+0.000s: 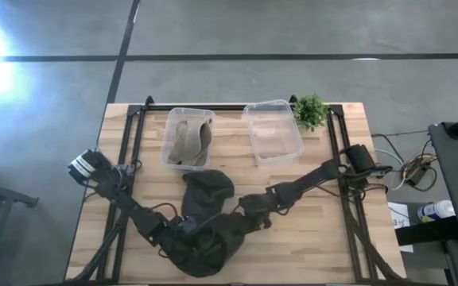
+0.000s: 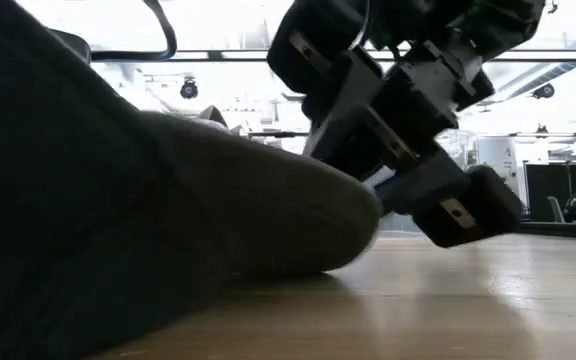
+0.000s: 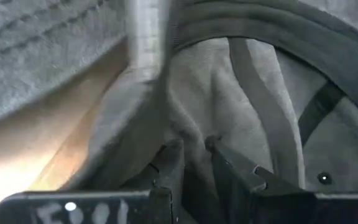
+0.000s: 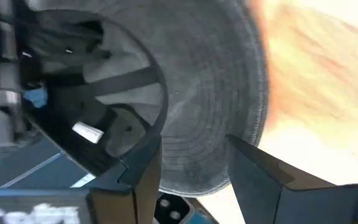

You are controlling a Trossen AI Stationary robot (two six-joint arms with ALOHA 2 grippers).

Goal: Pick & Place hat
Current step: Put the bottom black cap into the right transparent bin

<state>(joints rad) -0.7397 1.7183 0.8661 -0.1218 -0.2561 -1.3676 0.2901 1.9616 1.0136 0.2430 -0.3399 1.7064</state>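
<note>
step: grasping | dark grey fabric bucket hat (image 1: pixel 207 214) lower centre of wooden counter (image 1: pixel 316 238) | left gripper (image 3: pixel 194 152) fingers pinching hat lining | right gripper (image 4: pixel 191 168) fingers spread astride brim | next: close right, lift together

Two clear bins (image 1: pixel 273 132) side by side; small plant (image 1: pixel 310 111) beside right bin.

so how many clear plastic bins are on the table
2. The left bin sits at the table's far side and holds a tan hat; the right bin sits beside it, next to the small plant, and looks empty.
</note>
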